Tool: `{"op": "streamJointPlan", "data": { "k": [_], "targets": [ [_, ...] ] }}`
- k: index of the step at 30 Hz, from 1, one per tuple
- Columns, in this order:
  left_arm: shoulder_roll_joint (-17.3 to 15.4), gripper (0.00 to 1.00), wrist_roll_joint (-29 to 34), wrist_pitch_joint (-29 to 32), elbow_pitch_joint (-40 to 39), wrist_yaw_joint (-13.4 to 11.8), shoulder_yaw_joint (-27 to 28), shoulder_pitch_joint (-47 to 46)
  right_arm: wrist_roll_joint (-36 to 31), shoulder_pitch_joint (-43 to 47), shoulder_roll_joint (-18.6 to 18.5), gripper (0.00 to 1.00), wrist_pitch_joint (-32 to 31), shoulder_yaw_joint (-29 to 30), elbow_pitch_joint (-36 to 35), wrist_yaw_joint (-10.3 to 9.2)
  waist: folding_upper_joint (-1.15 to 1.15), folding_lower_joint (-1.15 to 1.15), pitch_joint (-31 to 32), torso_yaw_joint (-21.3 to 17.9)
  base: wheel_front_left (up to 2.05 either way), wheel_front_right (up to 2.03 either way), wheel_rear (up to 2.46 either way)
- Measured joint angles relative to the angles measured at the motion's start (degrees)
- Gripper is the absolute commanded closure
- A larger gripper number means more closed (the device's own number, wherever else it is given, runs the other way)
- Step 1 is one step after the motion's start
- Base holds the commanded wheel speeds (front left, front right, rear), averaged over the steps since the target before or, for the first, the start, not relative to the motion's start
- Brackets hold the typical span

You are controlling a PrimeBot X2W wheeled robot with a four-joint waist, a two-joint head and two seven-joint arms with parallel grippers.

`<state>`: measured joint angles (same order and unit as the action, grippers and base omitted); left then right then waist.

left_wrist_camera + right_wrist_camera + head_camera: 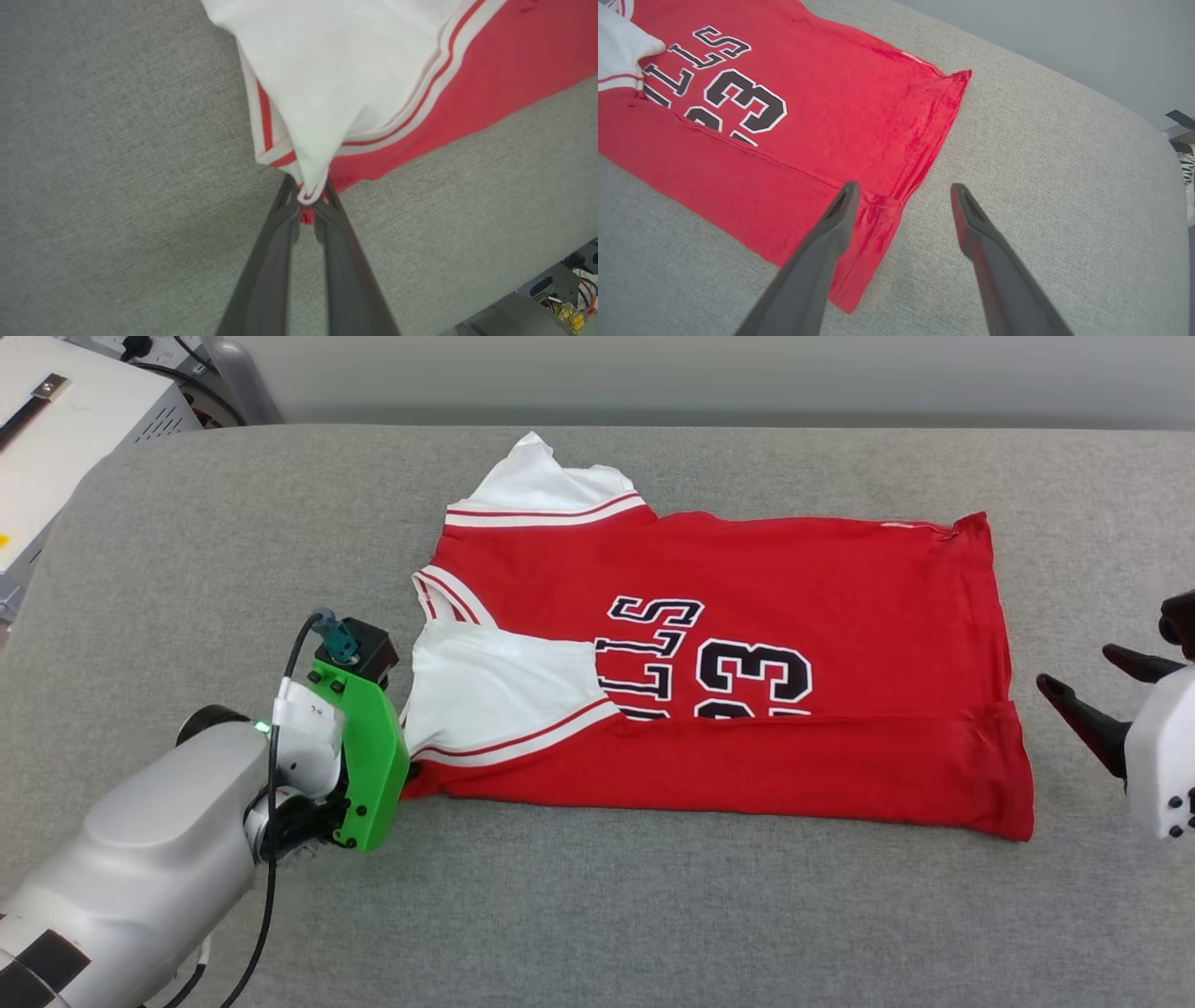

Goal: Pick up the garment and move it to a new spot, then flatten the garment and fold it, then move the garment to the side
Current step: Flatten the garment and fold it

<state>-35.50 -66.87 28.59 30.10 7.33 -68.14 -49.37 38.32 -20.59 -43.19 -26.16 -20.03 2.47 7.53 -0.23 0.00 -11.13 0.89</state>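
My left gripper (307, 201) pinched the shirt (822, 569) at its white sleeve corner. My right gripper (904, 189) stood spread beside the red hem.

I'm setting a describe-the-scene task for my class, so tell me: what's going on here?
A two-armed robot is folding a red shirt on a grey table. The shirt lies flat with its near edge turned over and one white sleeve folded onto the front. The left fingers are shut on the shirt's corner beside that sleeve. The right fingers stand open by the hem end, holding nothing.
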Motion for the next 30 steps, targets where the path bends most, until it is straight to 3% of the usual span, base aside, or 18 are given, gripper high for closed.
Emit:
{"op": "streamJointPlan", "data": {
  "k": [6, 12, 23, 30],
  "targets": [
    [-0.8, 1.00, 0.3, -1.4, -2.5, 0.0, -0.5, -0.1, 5.5, -2.3, -3.0, 0.00, -16.2, -1.2, 0.0, 0.00, 0.00, 0.00, 0.1, 0.7, 0.00, 0.00, 0.00],
    [-0.7, 1.00, 0.7, -2.0, -3.2, 0.0, -1.0, -1.0, 7.8, -2.5, -2.3, 0.00, -24.9, -2.0, 3.2, 0.00, 0.00, 0.00, -1.1, 1.4, 0.00, 0.00, 0.00],
    [-0.4, 1.00, 0.9, -3.3, -3.1, 0.0, -1.6, -2.5, 5.7, -2.5, 4.9, 0.00, -23.0, -2.2, 12.7, 0.00, 0.00, 0.00, -4.3, 2.6, 0.00, 0.00, 0.00],
    [-0.3, 1.00, 0.7, -4.0, -2.3, 0.0, -1.8, -2.5, 5.4, -2.5, 5.6, 0.00, -19.8, -4.0, 16.0, -0.02, 0.00, 0.00, -5.3, 2.7, 0.00, 0.00, 0.00]
  ]
}}
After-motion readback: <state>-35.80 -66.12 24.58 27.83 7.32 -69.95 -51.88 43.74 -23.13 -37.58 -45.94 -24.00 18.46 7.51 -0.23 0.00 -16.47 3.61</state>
